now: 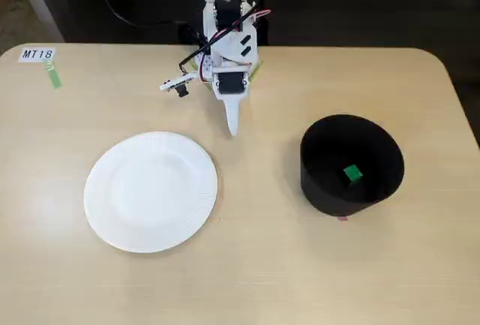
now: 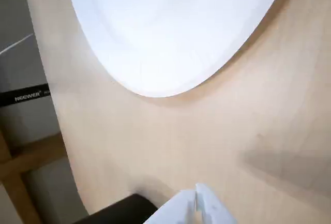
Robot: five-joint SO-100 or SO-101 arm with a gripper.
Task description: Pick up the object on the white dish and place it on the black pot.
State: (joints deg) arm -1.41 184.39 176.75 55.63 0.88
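Note:
A white paper dish [image 1: 151, 191] lies on the table at the left of the fixed view and is bare. A black pot [image 1: 351, 165] stands at the right with a small green cube [image 1: 352, 173] inside it. My gripper [image 1: 232, 125] is folded back near the arm's base at the table's far edge, between dish and pot, with its white fingers together and nothing in them. In the wrist view the fingertips of the gripper [image 2: 197, 198] show at the bottom edge, closed, with the dish [image 2: 170, 27] above and the pot's edge [image 2: 116, 212] at the bottom left.
A label reading MT18 [image 1: 37, 54] and a strip of green tape [image 1: 54, 77] sit at the table's far left corner. Cables run behind the arm's base [image 1: 225, 10]. The wooden table [image 1: 247, 265] has rounded corners.

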